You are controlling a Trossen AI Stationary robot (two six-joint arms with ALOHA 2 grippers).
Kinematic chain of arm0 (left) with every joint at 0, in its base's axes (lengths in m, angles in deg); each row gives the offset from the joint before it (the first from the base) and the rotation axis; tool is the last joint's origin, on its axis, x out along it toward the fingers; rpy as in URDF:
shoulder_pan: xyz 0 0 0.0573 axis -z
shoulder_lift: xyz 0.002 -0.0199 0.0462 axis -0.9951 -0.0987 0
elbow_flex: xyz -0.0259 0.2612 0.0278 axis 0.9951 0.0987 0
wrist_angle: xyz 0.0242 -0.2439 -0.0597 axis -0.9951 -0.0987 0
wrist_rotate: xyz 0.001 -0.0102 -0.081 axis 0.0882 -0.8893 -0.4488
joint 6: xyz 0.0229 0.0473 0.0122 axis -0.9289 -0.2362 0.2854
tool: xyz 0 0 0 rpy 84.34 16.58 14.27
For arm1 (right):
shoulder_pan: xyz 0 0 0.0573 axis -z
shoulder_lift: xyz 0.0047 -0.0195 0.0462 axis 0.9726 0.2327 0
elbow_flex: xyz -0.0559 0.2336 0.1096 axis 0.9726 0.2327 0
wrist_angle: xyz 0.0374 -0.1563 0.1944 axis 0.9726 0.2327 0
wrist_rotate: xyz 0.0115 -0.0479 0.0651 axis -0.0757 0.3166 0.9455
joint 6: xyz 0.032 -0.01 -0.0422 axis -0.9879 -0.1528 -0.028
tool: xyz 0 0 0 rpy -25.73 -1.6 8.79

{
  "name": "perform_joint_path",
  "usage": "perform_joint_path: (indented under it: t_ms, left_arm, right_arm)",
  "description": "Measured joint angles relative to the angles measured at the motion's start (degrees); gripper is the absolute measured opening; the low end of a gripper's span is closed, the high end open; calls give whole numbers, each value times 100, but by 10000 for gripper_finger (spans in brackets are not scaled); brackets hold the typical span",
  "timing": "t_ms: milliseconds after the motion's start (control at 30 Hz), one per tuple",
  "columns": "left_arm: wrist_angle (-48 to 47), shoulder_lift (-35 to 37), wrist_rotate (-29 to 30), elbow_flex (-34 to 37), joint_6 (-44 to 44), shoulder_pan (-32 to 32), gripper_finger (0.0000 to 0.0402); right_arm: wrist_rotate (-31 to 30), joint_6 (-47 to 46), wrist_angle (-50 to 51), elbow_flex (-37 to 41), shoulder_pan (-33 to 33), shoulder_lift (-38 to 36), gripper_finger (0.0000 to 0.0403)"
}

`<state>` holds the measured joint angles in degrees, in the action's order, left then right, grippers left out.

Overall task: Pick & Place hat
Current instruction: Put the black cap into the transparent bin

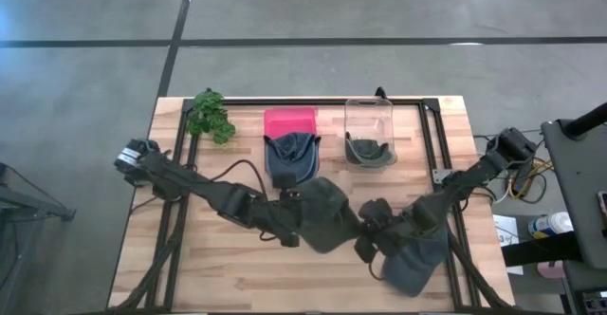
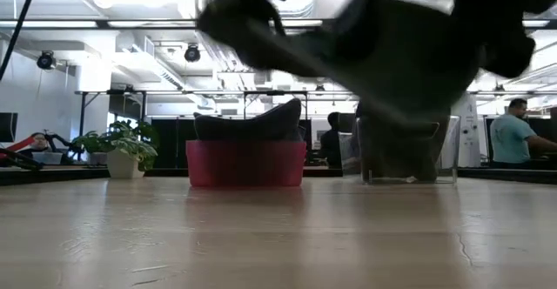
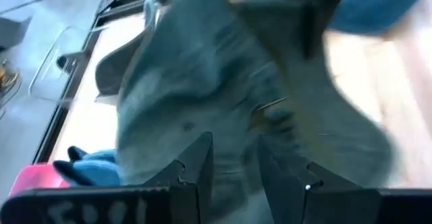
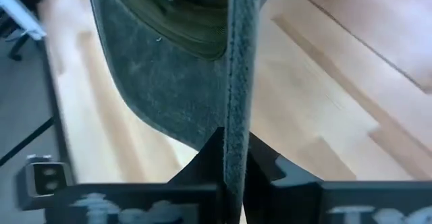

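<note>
High view: a dark hat [image 1: 327, 215] is held above mid-table, between left gripper [image 1: 296, 211] and right gripper [image 1: 368, 239] | Low view: hat is seen lifted clear of the wood | Left wrist: fingers [image 3: 196, 158] are narrowly parted, grip uncertain | Right wrist: brim [image 4: 239, 69] is pinched edge-on, likely for carrying.

High view straight down; low view level across table [image 1: 218, 268]; wrist views close; all share tabletop.
</note>
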<state>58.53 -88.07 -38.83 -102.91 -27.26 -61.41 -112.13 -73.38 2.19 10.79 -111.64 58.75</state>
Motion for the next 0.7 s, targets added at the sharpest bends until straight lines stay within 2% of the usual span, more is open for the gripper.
perform_joint_path:
  t_ms: [200,333,500,700]
  left_arm:
    - [-242,-187,60,28,470,-108,110]
    - [39,-451,8,-34,478,-131,110]
    - [354,-598,68,-233,365,-131,110]
    - [395,-615,545,-285,10,-152,110]
  right_arm:
    - [-33,711,134,-681,57,188,12]
    - [-34,1004,167,-973,195,209,12]
    - [-32,1024,154,-1032,408,209,12]
    - [135,826,103,-878,444,200,13]
